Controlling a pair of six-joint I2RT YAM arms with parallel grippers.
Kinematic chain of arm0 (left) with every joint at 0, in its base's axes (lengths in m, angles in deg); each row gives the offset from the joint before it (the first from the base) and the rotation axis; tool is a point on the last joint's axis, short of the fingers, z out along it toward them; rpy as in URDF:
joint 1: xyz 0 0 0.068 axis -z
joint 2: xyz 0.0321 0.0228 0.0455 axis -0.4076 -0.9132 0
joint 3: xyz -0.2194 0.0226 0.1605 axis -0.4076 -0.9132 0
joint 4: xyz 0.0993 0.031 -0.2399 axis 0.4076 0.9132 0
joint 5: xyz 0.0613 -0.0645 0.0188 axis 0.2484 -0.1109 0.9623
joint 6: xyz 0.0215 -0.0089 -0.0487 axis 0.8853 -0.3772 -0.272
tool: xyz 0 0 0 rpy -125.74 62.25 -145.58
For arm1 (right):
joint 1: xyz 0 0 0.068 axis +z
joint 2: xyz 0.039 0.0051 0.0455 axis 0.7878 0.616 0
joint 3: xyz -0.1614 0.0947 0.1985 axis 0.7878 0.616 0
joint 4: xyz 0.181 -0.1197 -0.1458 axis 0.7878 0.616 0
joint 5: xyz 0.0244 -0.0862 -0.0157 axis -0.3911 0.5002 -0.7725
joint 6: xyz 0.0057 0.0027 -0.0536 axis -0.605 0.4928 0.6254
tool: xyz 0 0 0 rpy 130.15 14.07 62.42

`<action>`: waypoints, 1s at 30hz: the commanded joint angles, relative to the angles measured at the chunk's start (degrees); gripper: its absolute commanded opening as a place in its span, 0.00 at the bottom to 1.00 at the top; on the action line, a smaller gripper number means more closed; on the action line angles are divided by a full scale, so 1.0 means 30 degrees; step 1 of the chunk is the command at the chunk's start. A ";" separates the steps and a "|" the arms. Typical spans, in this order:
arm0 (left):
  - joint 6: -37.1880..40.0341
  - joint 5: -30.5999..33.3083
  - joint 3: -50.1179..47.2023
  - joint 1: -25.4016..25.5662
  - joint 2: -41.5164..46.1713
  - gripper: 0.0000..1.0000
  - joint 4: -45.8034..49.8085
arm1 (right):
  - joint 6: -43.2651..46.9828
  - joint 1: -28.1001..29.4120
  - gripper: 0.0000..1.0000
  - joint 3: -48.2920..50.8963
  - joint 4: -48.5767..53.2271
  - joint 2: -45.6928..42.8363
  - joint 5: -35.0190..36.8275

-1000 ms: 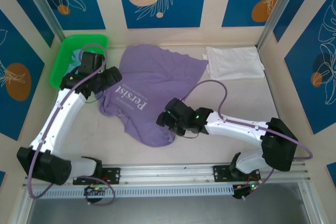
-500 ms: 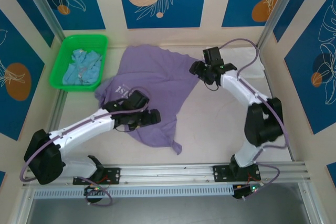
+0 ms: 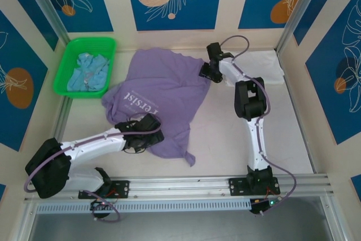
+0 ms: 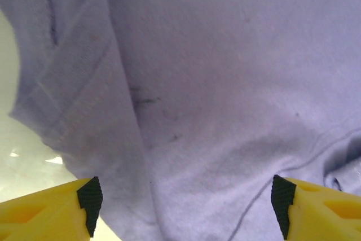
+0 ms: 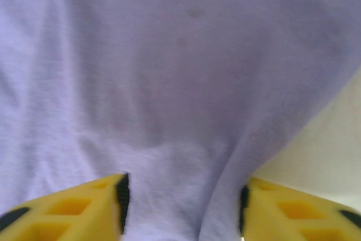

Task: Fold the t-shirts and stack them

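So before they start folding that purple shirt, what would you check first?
1. Is the left gripper open over the purple shirt: ok.
2. Is the right gripper at the shirt's far right edge, with cloth between its fingers: ok.
3. Is the right gripper really pinching the cloth: not yet; whether it is closing, cannot tell.
4. Is the purple shirt lying flat: not ok, wrinkled.
5. Is the white shirt folded and set aside: ok.
6. Is the light blue shirt in the green basket, out of the way: ok.

The right arm [image 3: 249,97] partly hides the white t-shirt [image 3: 273,69].
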 commanded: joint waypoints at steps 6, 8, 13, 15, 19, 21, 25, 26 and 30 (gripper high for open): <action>-0.0097 0.2813 -0.1207 -0.1663 0.0331 0.50 0.0216 | -0.0104 0.0637 0.02 0.3423 -0.0292 -0.1547 -0.1578; 0.0525 0.2710 -0.1482 -0.2241 0.0363 0.43 -0.0253 | -0.0365 0.0745 0.00 0.5077 -0.1100 -0.2922 -0.1785; 0.2556 0.1651 -0.1303 -0.3491 -0.0423 0.41 -0.0972 | -0.1673 0.1079 0.00 1.0785 -0.3098 -0.7714 -0.1403; 0.3437 0.0968 -0.1170 -0.4296 -0.0906 0.46 -0.1240 | -0.2488 0.1265 0.00 1.3618 -0.4006 -0.9886 -0.1117; 0.5005 -0.0214 -0.0682 -0.5749 -0.1737 0.75 -0.1501 | -0.4360 0.1777 0.00 1.8648 -0.5507 -1.3873 -0.0291; 0.5593 -0.0656 -0.0569 -0.6240 -0.2073 0.80 -0.1861 | -0.5615 0.2035 0.00 2.1236 -0.6209 -1.5830 0.0283; 0.6962 -0.1559 0.0352 -0.6853 -0.3498 0.87 -0.2684 | -0.7145 0.2220 0.00 2.4955 -0.6543 -1.8681 0.0817; 0.7446 -0.2215 0.0871 -0.6954 -0.4186 0.85 -0.2948 | -0.7598 0.2279 0.00 2.5835 -0.6560 -1.9550 0.1046; 0.9182 -0.4691 0.3187 -0.7002 -0.7415 0.50 -0.4247 | -0.8748 0.2659 0.00 2.8315 -0.6117 -2.2735 0.2616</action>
